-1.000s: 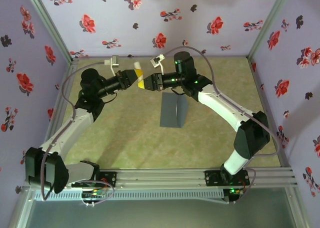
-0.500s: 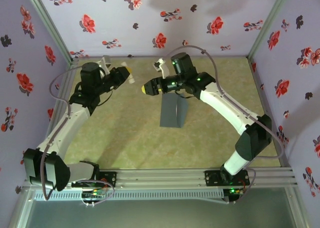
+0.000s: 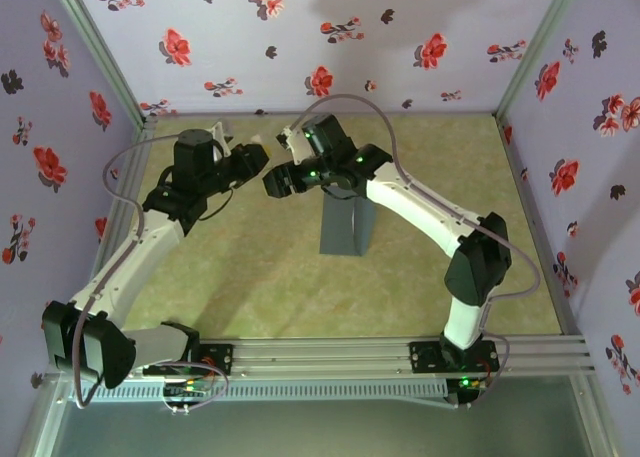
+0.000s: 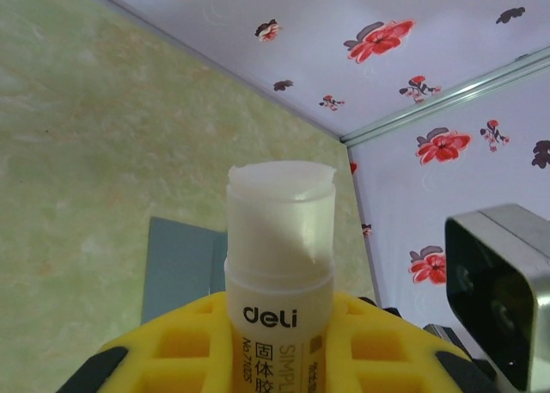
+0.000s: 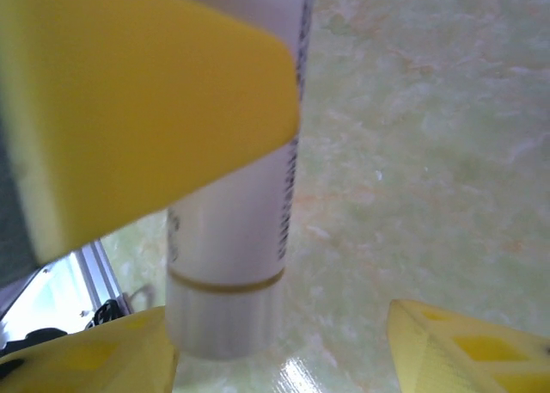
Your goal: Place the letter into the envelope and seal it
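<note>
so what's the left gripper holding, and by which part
A glue stick, clamped by its labelled lower barrel in the left gripper; the uncapped top sticks out.

My right arm (image 3: 405,192) hides the far end of the envelope (image 3: 345,235). The glue stick (image 5: 232,238) runs off the top edge, its print blurred.

The left gripper (image 4: 279,359) squeezes a white glue stick (image 4: 279,238) between its yellow fingers (image 4: 172,350). The cap is off. Behind it, a grey envelope (image 4: 180,268) lies flat on the green table (image 4: 86,135), near a flowery wall (image 4: 361,32).
</note>
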Tool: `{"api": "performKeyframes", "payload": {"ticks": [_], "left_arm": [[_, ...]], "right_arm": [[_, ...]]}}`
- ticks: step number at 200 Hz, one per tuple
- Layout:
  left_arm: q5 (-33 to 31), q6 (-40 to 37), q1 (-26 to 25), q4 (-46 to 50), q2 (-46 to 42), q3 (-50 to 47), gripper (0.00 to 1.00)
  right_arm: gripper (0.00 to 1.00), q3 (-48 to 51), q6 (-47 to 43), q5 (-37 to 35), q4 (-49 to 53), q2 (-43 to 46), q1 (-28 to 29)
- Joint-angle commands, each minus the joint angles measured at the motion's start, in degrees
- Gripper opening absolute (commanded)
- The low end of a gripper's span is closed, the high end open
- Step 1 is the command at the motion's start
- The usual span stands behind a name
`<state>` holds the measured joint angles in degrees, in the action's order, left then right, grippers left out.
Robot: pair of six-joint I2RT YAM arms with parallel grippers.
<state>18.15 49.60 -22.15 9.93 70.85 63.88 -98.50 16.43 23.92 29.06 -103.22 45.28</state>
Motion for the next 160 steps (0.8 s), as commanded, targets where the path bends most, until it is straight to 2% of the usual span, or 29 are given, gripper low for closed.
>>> {"api": "performKeyframes", "payload": {"ticks": [1,41,61,94,118,160], "left_arm": [[1.13,-1.47,-0.69,-0.97,-0.61,0.63,0.00],[1.69,-1.48,-1.05,-1.50,0.10,-0.23,0.00],[2.46,-0.99,-1.24,-2.59,0.57,-0.42,0.00],[3.42,-1.21,-1.50,-2.99,0.98,-0.24,0.00],[4.29,-1.87,-1.50,-3.30,1.09,-0.84,0.00],[12.09,-2.16,-1.56,-8.35,0.84,-3.42,0.00]], "right_arm": [[0.62,-2.65,-0.89,-2.01,-0.87,-0.76,0.06],[0.58,-2.75,-0.34,-1.78,-2.02,-1.25,0.13],[0.52,-2.67,-0.37,-1.70,-1.99,-1.39,0.12],[0.31,-2.55,-0.47,-1.87,-2.21,-1.31,0.16],[0.22,-2.16,0.05,-1.55,-2.96,-1.11,0.14],[0.17,-0.20,0.36,0.18,-5.07,1.09,-0.40]]}}
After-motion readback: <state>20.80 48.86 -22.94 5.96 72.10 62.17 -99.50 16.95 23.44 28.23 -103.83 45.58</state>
